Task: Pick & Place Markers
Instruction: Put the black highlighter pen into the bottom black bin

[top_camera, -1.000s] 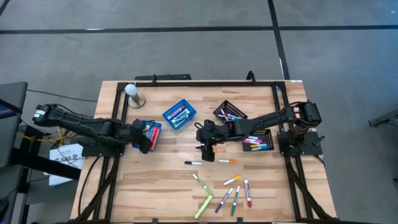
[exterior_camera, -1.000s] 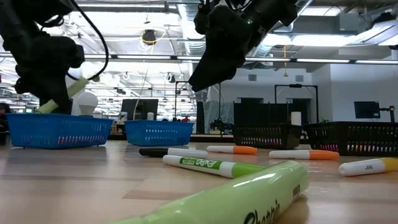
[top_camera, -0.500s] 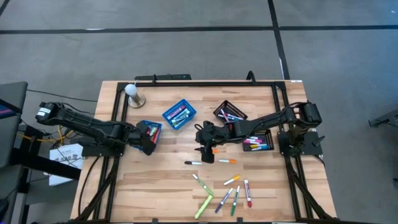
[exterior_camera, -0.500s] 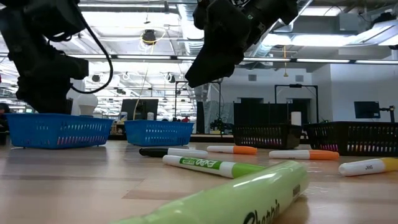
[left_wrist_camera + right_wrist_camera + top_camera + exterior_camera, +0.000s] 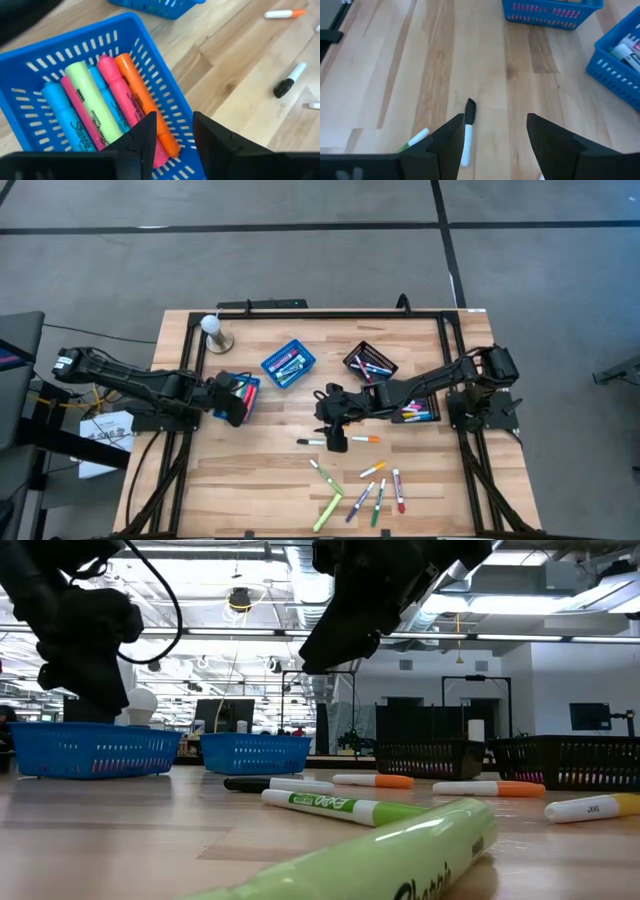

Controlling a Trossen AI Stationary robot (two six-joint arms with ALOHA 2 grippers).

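Left claw [image 5: 172, 137] parked over the left blue basket [image 5: 243, 394] at the desk's left side, fingers parted by a narrow gap, empty. Inside that basket, fat highlighters lying side by side: two light blue, one yellow-green [image 5: 93, 101], two pink, one orange [image 5: 145, 109]. Second blue basket [image 5: 288, 364] further toward the far edge, near the middle, with more markers in it.

Right claw [image 5: 492, 140] reaching toward the middle of the desk [image 5: 250, 470], fingers spread wide, holding nothing, hanging above a white marker with a black cap [image 5: 467, 131]. Same marker seen from above just beside the claw on its left side [image 5: 312, 441]; an orange-capped white marker [image 5: 366, 439] lying just to the right of it.

Loose cluster of markers [image 5: 360, 490] closer to the near edge: green, white, purple, red and orange pieces scattered at angles, plus a fat yellow-green highlighter [image 5: 400, 855] closest to the low camera.

Two black mesh baskets [image 5: 368, 361] on the right half, both with markers inside, the nearer one partly under the right arm. White bulb-shaped object [image 5: 213, 330] on a round base at the far left corner.
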